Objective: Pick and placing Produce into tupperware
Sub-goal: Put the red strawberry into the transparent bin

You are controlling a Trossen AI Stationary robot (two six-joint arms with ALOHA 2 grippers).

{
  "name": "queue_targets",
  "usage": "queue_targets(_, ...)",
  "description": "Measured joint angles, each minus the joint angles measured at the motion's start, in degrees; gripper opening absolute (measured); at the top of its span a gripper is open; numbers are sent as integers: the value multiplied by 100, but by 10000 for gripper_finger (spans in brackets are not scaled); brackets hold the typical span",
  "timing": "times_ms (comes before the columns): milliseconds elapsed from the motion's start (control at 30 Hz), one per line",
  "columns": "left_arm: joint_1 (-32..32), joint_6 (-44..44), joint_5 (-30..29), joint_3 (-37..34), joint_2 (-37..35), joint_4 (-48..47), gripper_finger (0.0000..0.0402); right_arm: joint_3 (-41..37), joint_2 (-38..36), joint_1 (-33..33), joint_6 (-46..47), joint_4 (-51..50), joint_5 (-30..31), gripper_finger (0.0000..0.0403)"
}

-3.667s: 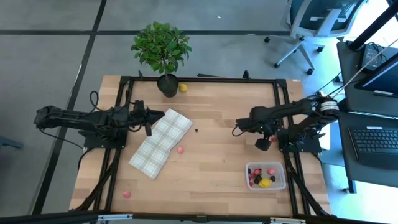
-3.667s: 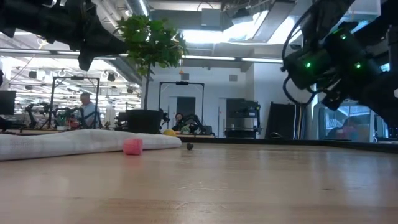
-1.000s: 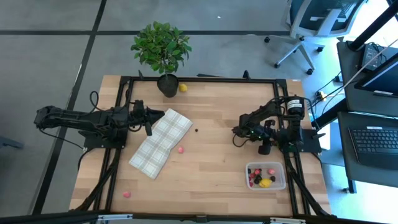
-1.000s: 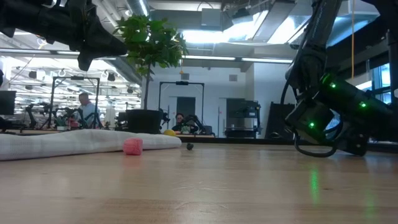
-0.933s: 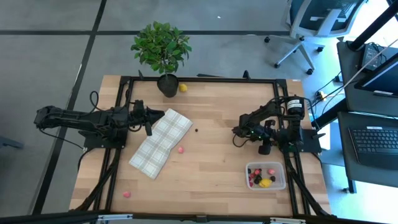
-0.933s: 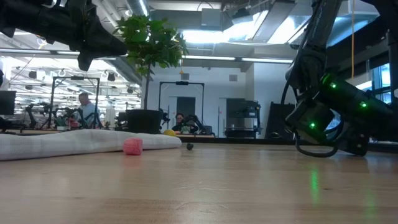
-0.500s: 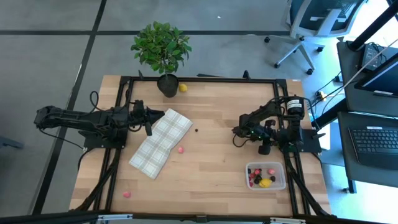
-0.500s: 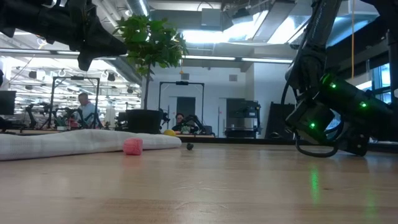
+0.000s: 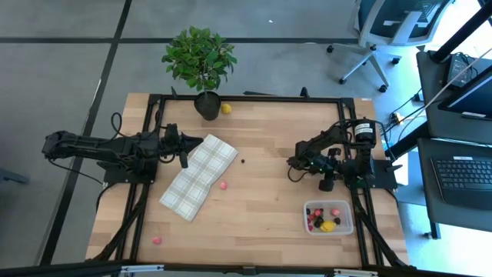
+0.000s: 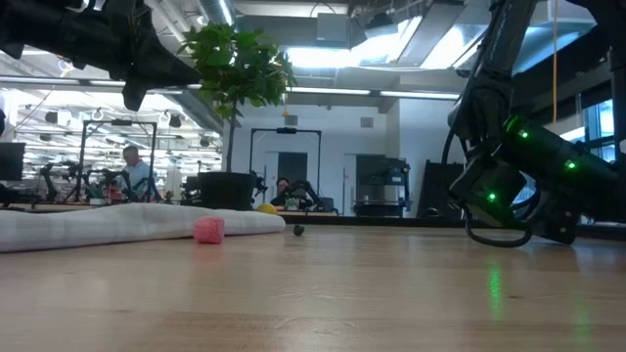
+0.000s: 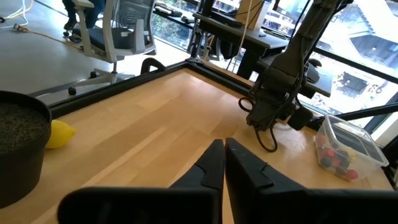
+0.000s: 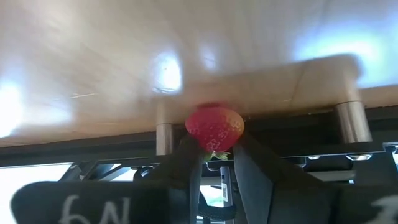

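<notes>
Tupperware [image 9: 329, 218], a clear tub, sits near the table's [image 9: 261, 208] right front corner with red, dark and yellow toy pieces in it. Just behind it the right gripper [image 12: 214, 155] pinches a red toy strawberry [image 12: 214, 127] between its fingers. The left gripper [image 11: 224, 155], fingers pressed together and empty, waits above the plaid cloth [image 9: 199, 177]. A pink piece [image 9: 223, 185] lies beside the cloth, another [image 9: 157, 240] near the left front corner, a yellow lemon [image 9: 226, 108] by the potted plant [image 9: 199, 60].
</notes>
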Motion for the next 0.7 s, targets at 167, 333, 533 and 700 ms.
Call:
queue_targets(167,0,0,-2,0,-2,0,1,0,0,0,33,-60,0,84)
queue_targets(333,0,0,0,0,-2,0,11,49,2,0,63,-156,4,83)
queue_targets(533,0,-1,0,0,-1,0,25,443,7,0,102,-397,63,67)
queue_targets(700,0,-2,0,0,-2,2,33,868,7,0,-36,-571,92,13)
